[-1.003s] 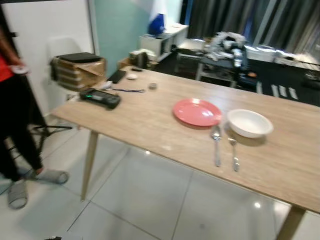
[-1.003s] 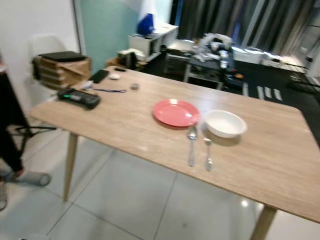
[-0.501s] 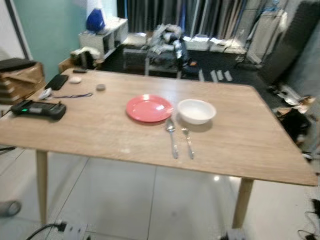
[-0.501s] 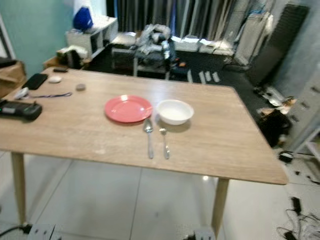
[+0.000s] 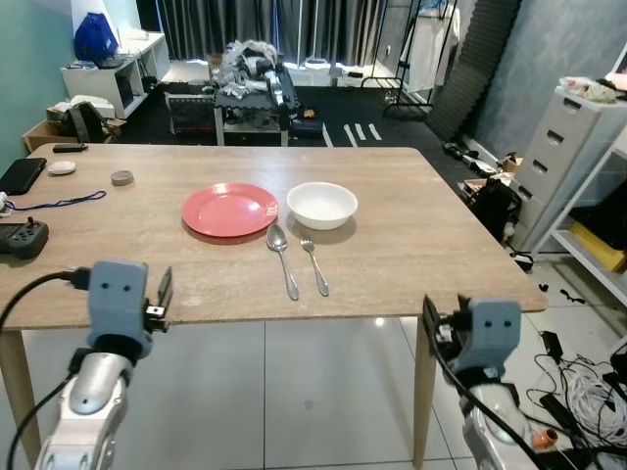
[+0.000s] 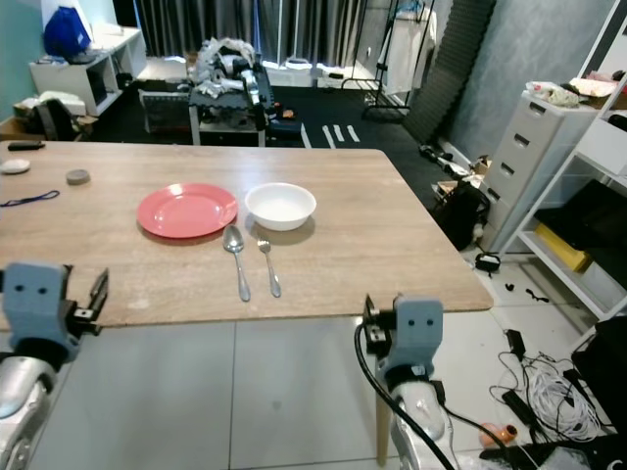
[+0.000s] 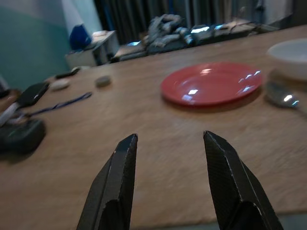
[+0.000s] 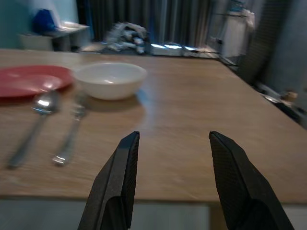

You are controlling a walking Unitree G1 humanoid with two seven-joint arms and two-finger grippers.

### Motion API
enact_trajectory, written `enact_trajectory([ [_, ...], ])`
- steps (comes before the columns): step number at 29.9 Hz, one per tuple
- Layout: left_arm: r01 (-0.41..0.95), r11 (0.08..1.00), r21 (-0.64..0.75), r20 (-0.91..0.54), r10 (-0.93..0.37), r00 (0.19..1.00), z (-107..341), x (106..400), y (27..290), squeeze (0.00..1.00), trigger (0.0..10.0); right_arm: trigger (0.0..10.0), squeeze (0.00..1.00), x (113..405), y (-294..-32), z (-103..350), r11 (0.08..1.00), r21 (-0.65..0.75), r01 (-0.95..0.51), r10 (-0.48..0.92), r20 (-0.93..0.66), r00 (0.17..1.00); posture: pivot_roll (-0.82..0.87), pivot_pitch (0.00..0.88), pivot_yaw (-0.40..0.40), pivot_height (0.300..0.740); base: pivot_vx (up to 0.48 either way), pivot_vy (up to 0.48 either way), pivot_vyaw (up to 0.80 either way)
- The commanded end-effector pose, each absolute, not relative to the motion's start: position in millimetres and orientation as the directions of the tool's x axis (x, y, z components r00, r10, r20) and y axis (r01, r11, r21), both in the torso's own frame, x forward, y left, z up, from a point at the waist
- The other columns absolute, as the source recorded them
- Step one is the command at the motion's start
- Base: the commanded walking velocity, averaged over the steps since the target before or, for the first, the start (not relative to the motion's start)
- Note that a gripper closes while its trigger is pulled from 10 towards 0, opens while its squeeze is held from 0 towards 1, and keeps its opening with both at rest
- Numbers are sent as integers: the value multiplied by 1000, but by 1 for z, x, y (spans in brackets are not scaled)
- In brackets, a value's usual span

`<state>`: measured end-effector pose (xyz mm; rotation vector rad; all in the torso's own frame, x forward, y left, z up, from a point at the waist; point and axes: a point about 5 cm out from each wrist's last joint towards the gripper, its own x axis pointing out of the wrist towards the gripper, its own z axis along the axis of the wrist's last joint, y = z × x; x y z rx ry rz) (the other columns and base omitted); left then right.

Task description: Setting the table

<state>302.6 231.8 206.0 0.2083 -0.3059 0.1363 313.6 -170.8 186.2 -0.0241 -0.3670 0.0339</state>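
The left gripper (image 7: 168, 184) hangs low over the worktop (image 7: 144, 139), jaws spread. Beyond lie a red plate (image 7: 211, 84), a spoon (image 7: 283, 97) beside it and a bowl (image 7: 290, 50).

The two head views look forward and down from above the near edge of the desk (image 5: 392, 255), taking in most of its top and the room beyond; the right eye sits slightly further right, so the same scene shifts leftward in it. Each wrist view looks low and level across the desktop, close to its near edge, between that end effector's spread fingers. The left wrist view faces the red plate (image 7: 211, 82); the right faces the white bowl (image 8: 109, 79). Both wrist views share the plate, bowl and spoon (image 8: 33, 125).
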Motion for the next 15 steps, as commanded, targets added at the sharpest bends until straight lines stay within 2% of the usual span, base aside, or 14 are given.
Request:
enact_trajectory([
  [1, -184, 962, 202, 314, 115, 942, 207, 300, 234, 0, 10000, 10000, 0, 310, -170, 183, 999, -15, -39, 42, 337, 941, 43, 142, 49, 740, 0, 0, 0],
  [2, -186, 961, 204, 315, 115, 942, 207, 299, 234, 0, 10000, 10000, 0, 310, -169, 183, 999, -15, -41, 43, 337, 941, 43, 142, 49, 740, 0, 0, 0],
  [5, -203, 961, 186, 286, 145, 947, 207, 300, 228, 4, 10000, 10000, 0, 308, -162, 188, 998, -15, -60, 62, 334, 940, 40, 141, 48, 740, 480, 0, 0],
  [15, -177, 970, 168, 254, 130, 958, 210, 297, 219, 4, 10000, 10000, 0, 302, -154, 192, 997, -4, -80, 78, 305, 949, 44, 137, 50, 740, 480, 0, 0],
])
